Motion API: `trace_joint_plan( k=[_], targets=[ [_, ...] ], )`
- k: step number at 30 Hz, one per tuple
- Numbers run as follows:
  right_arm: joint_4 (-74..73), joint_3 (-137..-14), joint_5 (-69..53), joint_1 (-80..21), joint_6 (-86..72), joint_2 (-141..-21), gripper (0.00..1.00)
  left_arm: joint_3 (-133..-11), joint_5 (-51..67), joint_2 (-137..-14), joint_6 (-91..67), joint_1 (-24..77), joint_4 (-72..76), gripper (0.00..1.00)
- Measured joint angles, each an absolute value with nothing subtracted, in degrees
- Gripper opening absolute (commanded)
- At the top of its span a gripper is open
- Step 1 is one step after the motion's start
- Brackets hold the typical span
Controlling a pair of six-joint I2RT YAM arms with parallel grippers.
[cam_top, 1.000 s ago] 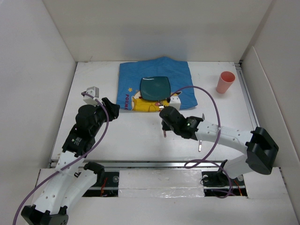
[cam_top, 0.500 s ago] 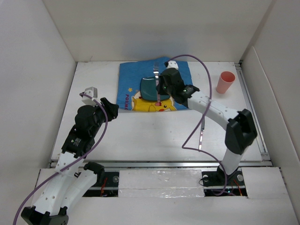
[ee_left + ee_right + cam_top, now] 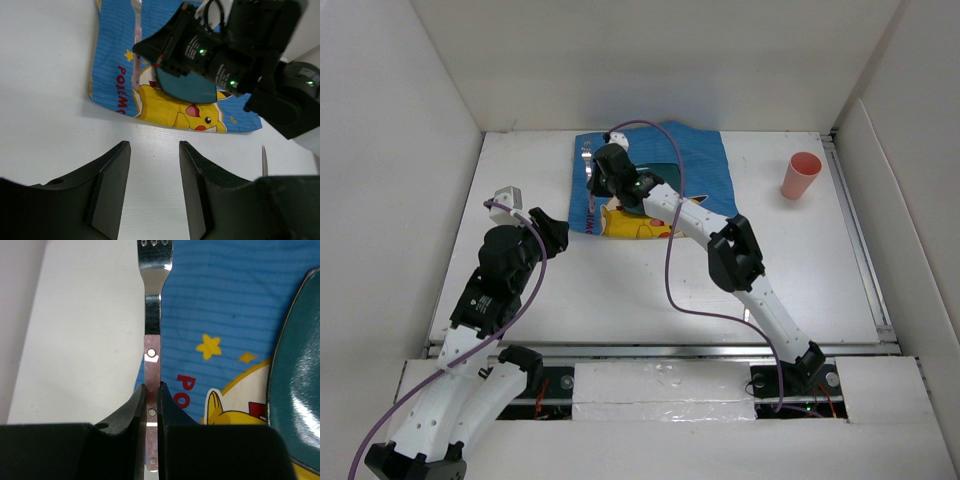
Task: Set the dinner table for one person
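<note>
We see the cloth (image 3: 705, 160) and plate (image 3: 187, 90) laid. Our right gripper (image 3: 152, 387) pinches the fork (image 3: 152, 315) at the cloth's left edge. Our left gripper (image 3: 152, 150) gapes empty; knife (image 3: 263, 160) and cup (image 3: 802, 176) remain.

**Q:** How is the dinner table (image 3: 620, 290) lit in the top view?
**A:** Brightly and evenly from overhead. The white surface is nearly washed out, with soft shadows under the arms and faint shade at the far edge.
**Q:** And in the wrist views?
**A:** Right wrist: sharp focus, with glare on the fork (image 3: 152, 335) and a highlight streak on the plate (image 3: 300, 375). Left wrist: the left gripper (image 3: 154, 150) is dark, its fingers (image 3: 111, 190) slightly soft. A shadow borders the cloth (image 3: 112, 50) at its near edge.
</note>
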State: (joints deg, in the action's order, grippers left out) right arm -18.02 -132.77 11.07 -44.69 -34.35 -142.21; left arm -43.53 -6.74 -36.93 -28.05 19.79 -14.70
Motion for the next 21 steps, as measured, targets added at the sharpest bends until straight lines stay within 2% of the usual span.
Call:
trace_joint_plan(
  k=[6,21],
  targets=[
    [-20.10,-134.06,11.14,-44.99,-37.76,-146.69,0.00,-43.53,-6.74,-36.67,-28.10,19.79,-14.85,0.41],
    [-20.32,-132.84,11.51,-44.53,-40.40,-147.92,0.00,-43.53,-6.22,-36.91,-28.10,19.86,-14.87,0.41]
  ],
)
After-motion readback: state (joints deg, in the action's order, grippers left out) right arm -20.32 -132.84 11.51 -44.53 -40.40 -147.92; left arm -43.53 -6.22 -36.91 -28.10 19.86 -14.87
